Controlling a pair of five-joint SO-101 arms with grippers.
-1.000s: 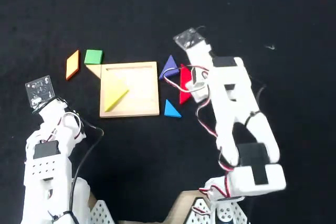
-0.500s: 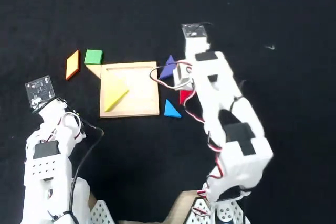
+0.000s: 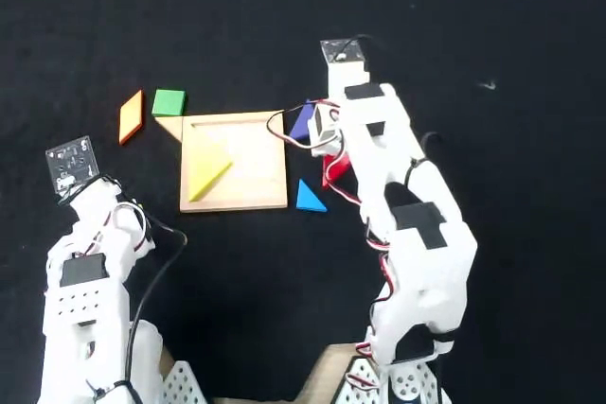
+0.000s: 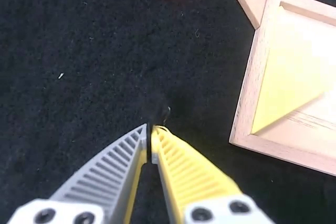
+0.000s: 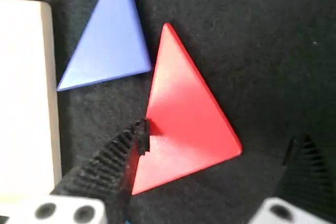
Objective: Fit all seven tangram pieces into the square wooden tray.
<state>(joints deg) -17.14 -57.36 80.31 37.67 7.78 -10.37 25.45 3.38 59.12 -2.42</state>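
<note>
Jaws of your right gripper [image 5: 220,139] are spread over the red triangle [image 5: 178,114], which lies on the table [image 3: 530,139] beside a blue triangle [image 5: 107,45], near the tray [image 3: 233,202]. Your left gripper [image 4: 151,130] has its jaws pressed together, holding nothing. 1 yellow triangle [image 3: 202,167] lies in the tray.

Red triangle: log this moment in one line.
right arm: jaws open around red triangle | left arm: jaws shut above cloth | tray: yellow triangle inside

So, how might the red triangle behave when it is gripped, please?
The red triangle looks flat and rigid, so it probably won't bend. Lying thin on the black table, its slanted edges may slip from the fingers.
</note>
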